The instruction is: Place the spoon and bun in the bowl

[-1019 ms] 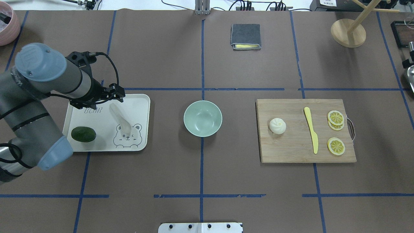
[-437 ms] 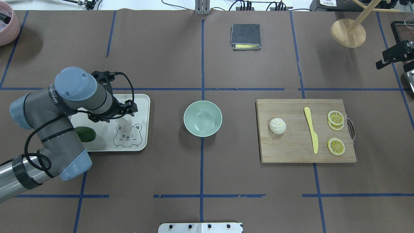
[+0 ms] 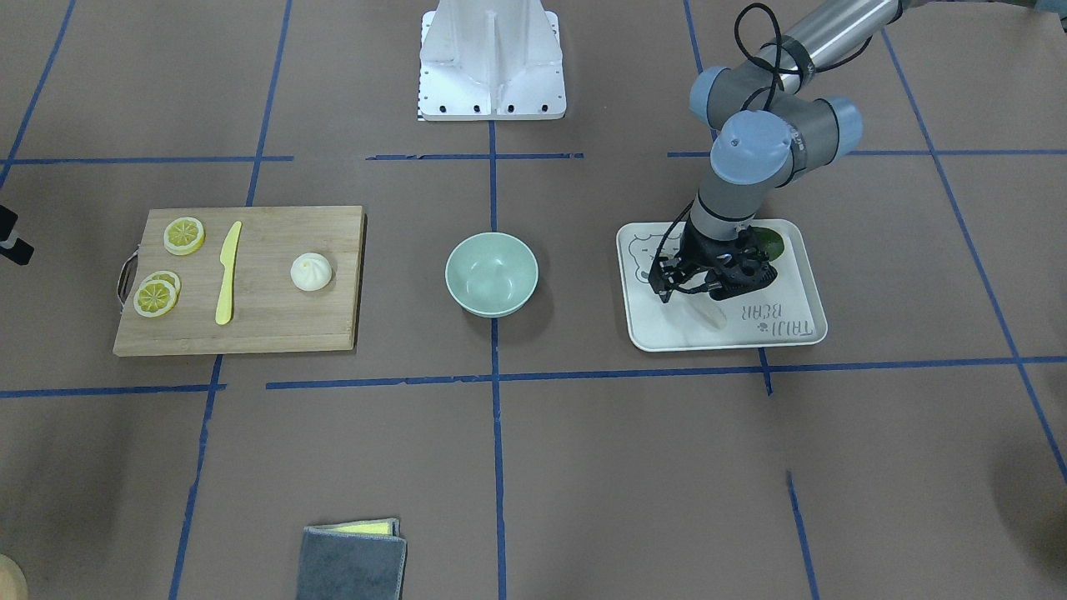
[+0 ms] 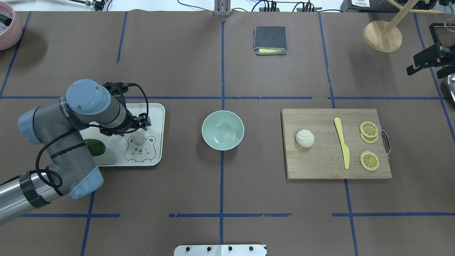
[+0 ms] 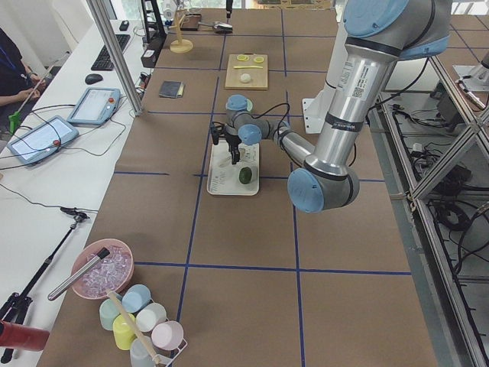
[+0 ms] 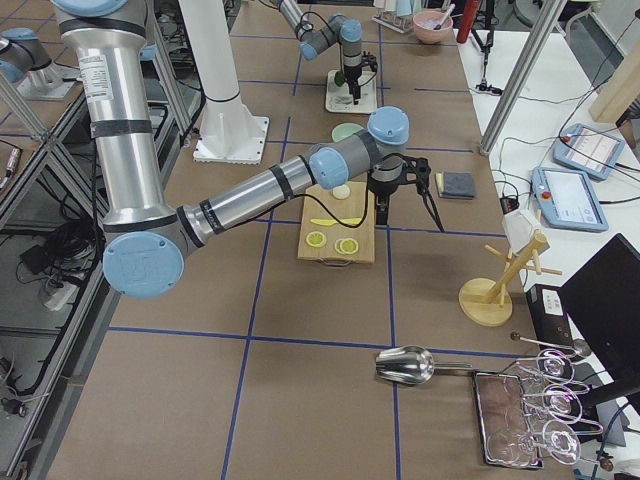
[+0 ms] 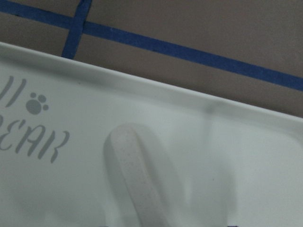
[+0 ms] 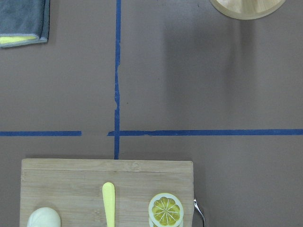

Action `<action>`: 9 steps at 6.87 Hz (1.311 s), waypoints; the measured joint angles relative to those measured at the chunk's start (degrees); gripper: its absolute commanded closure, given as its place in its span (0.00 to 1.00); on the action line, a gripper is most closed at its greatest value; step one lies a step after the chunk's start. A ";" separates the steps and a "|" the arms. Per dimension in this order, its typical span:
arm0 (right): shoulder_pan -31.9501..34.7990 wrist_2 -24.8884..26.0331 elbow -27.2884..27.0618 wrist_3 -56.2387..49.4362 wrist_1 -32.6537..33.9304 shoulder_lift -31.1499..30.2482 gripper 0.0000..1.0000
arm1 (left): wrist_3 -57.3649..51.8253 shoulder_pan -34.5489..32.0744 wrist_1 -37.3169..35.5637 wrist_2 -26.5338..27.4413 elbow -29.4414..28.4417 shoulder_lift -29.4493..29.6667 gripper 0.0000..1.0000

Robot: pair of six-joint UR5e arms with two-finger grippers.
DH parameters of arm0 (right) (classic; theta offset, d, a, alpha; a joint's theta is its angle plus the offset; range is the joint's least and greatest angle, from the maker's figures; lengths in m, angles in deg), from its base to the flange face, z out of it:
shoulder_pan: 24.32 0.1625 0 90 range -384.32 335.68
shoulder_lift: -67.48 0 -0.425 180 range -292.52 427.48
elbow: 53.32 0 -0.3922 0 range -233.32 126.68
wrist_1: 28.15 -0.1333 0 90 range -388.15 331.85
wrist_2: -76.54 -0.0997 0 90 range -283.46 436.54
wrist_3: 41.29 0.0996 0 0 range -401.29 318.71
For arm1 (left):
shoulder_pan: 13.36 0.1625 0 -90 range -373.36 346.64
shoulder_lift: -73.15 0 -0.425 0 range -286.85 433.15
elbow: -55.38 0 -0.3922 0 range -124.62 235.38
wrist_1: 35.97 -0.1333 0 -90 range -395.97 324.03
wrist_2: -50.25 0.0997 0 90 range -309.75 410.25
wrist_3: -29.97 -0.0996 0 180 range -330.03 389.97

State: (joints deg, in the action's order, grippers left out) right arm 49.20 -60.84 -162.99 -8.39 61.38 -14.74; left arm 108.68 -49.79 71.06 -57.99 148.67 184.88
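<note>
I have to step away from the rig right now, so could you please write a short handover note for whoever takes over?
Left gripper: low over the white tray, jaws apparently open, holding nothing. The spoon lies on the tray beneath it.
Right gripper: open, empty, near the table's right edge, off the cutting board.
Bun: on the cutting board.
Bowl: mid-table, empty.
Done: nothing yet.
Left: spoon into the bowl, then the bun.
</note>
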 measured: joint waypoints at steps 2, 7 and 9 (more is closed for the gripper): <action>-0.04 0.00 -0.04 0.05 0.03 0.12 0.00 | 0.03 -0.07 0.08 0.49 0.09 -0.08 0.56; -0.04 0.00 -0.02 0.06 0.03 0.38 0.00 | 0.14 -0.35 -0.23 1.01 0.65 -0.15 1.00; -0.21 0.00 -0.02 0.08 0.03 0.38 0.00 | 0.14 -0.98 -2.62 1.01 2.67 -0.10 1.00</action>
State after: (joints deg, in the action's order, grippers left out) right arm 49.00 -60.84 -163.00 -8.31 61.41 -14.37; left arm 108.83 -50.76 68.44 -56.98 151.33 184.78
